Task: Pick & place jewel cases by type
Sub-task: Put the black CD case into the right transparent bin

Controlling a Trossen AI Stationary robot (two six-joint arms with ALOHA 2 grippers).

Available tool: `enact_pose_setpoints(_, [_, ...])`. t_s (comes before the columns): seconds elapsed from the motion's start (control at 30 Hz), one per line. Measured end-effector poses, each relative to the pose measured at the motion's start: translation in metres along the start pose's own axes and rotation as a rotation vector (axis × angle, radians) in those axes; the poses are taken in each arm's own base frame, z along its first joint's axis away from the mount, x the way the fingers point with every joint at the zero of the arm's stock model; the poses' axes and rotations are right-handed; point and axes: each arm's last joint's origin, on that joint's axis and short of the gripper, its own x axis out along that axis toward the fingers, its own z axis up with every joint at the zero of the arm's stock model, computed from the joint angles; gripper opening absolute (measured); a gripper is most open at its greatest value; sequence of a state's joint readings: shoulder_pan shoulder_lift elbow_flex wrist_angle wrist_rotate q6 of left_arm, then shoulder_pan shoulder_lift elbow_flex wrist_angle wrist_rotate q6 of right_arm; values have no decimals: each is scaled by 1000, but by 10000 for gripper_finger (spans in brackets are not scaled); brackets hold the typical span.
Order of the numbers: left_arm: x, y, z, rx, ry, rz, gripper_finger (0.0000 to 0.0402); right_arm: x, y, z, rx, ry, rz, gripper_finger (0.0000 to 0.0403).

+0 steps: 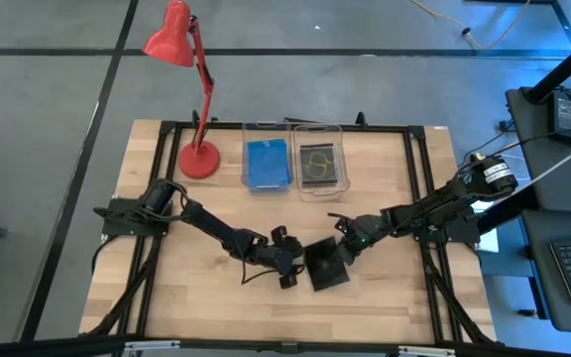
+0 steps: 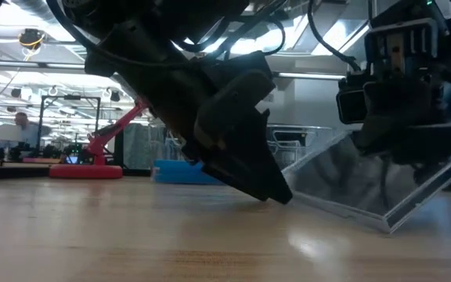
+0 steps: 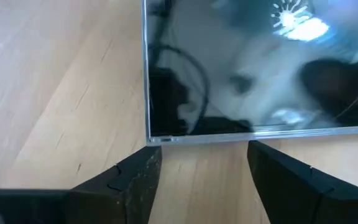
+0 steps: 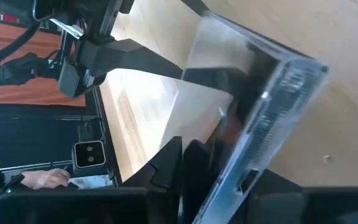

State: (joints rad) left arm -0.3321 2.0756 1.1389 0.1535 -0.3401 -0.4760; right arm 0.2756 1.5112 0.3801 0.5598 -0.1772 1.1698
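Observation:
A smoky grey-black jewel case (image 1: 327, 266) lies tilted on the wood between my two grippers. My right gripper (image 1: 344, 242) is shut on it at its far right side. My left gripper (image 3: 204, 155) stands open just short of the case's left edge (image 3: 229, 132), its fingers (image 3: 138, 177) low over the table and apart from the case. At the back stand two clear bins: one (image 1: 266, 129) holds a blue jewel case (image 1: 266, 164) lying flat, the other (image 1: 318, 129) a grey-black one (image 1: 320, 164). My right gripper pinches the case's edge (image 4: 257, 149) between its two fingers (image 4: 169, 165), one on each flat face. The fingers slant down from the table's right. The held side is raised and the case tilts, its opposite edge (image 2: 343, 213) resting on the table.
A red desk lamp (image 1: 198, 159) stands at the back left beside the bins. A black frame (image 1: 419, 188) runs around the tabletop. Bare wood lies toward the near edge and at both sides.

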Motion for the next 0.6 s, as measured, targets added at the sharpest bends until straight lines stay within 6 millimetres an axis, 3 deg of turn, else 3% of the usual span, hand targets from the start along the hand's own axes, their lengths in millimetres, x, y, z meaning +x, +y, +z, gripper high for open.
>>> enact_pose_setpoints(0.3, [-18, 4, 4, 30, 149, -54, 255, 0, 2, 0, 0, 16, 21, 35])
enact_pose_setpoints(0.6, [-80, 15, 30, 89, 190, -7, 256, -1, 6, 4, -57, -20, 76, 20])
